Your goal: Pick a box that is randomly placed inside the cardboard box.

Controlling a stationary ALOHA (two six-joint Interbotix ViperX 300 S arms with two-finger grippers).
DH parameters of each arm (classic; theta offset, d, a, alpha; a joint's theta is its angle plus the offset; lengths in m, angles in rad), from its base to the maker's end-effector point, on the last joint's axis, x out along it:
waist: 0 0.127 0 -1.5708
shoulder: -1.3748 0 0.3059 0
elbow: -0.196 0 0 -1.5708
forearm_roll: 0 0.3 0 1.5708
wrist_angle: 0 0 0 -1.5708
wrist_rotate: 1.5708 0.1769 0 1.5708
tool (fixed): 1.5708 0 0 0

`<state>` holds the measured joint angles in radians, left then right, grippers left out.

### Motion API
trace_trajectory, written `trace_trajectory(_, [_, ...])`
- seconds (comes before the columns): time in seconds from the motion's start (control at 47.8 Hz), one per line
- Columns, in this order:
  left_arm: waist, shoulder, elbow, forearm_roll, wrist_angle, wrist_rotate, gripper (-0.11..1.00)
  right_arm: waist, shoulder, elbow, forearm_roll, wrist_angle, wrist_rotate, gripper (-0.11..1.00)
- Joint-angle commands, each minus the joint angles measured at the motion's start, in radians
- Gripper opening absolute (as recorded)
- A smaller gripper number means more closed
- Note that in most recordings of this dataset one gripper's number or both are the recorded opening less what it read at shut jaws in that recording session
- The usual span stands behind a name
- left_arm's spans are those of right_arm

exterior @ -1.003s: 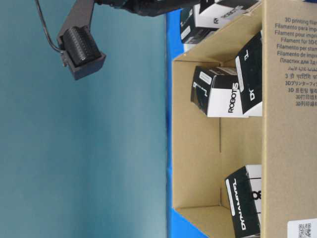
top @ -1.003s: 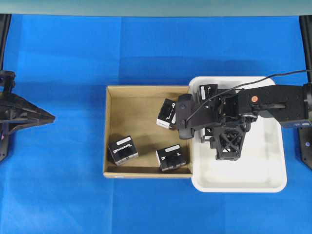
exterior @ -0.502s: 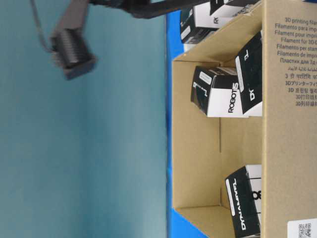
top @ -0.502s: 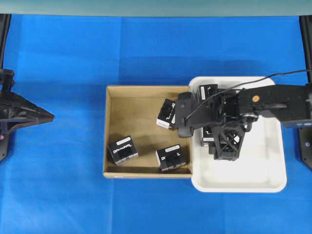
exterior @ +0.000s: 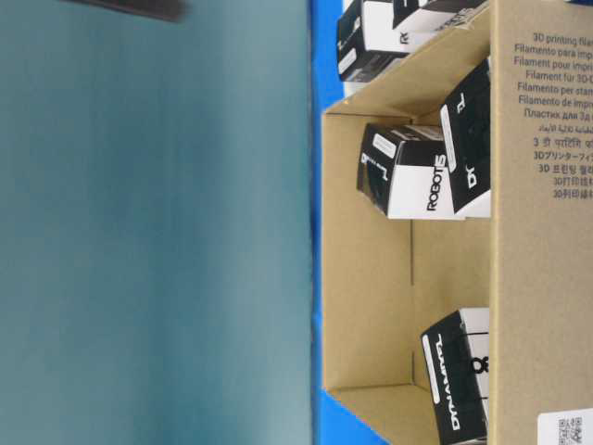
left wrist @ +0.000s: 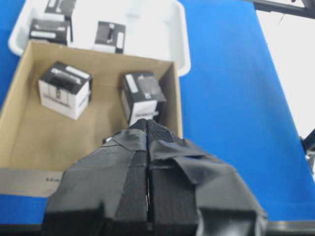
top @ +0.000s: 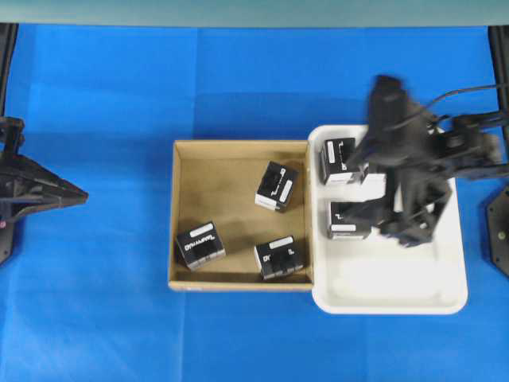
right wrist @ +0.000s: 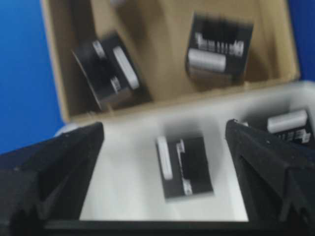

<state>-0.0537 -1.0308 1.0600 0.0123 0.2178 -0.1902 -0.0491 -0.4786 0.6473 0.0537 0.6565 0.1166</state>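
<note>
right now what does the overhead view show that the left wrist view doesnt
Only overhead: the right arm blurred above the tray, and the third box in the cardboard box. Only left wrist: the left gripper shut, close up. Both: two boxes in the cardboard box, and boxes in the tray.

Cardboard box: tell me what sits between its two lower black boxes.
Nothing; in the overhead view, bare cardboard floor separates the lettered box from the stickered box.
</note>
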Motion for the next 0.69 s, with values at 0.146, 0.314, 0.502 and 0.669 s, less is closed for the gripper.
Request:
trace_trajectory(0.146, [0.002,0.003,-0.028,0.005,-0.008,0.003,-0.07,0.014,-0.264,0.155,0.003,-0.261,0.008,0.97])
trace_trajectory(0.314, [0.003,-0.005,-0.026,0.005,-0.003,0.005,-0.07,0.015,-0.448,0.252,0.003,-0.308,0.009,0.95])
trace_trajectory(0.502, [0.008,0.0,-0.021,0.005,-0.003,0.005,-0.07,0.015,-0.58,0.328,0.009,-0.311,0.011,0.95])
trace_trajectory(0.669, [0.021,-0.003,-0.026,0.008,-0.009,0.006,-0.07,0.015,-0.63,0.351,0.009,-0.307,0.011,0.95])
